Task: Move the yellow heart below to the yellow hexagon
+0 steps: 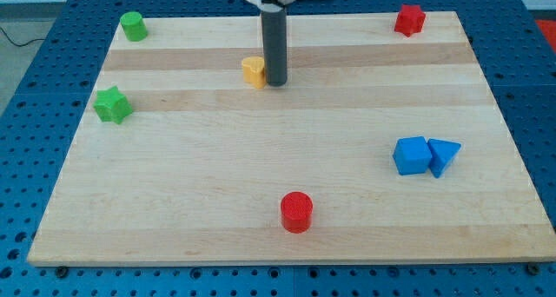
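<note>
One yellow block (253, 71) shows in the upper middle of the wooden board (261, 167); I cannot make out whether it is the heart or the hexagon. No second yellow block is in view; one may be hidden behind the rod. My tip (276, 82) rests on the board right beside the yellow block, on its right, touching or nearly touching it. The dark rod rises straight up from there to the view's top.
A green cylinder (133, 25) sits at the top left and a green star (112, 104) at the left edge. A red star (409, 20) is at the top right. A blue cube (412, 155) touches a blue triangle (444, 155) at the right. A red cylinder (296, 212) is at the bottom middle.
</note>
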Robot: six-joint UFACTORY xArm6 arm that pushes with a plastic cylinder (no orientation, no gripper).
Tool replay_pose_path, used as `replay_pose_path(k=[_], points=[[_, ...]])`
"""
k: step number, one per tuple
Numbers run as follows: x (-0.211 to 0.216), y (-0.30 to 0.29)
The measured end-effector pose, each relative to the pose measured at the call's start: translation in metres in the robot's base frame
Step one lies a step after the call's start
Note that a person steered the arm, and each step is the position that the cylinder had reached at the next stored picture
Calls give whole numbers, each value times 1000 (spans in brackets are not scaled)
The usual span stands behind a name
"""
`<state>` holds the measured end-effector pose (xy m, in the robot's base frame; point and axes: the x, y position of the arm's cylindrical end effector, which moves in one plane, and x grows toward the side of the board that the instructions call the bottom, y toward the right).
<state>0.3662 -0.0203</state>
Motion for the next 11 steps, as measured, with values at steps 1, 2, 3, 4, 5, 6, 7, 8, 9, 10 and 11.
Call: replay_pose_path(k=[1,2,3,4,5,6,7,8,9,10,11], points=[[32,-20],[22,-40],[-6,-18],[-33,-13],[-12,-28],[-10,-61],[-30,-50],[-64,-39],[-75,-29],[-71,-28],[-65,-26]])
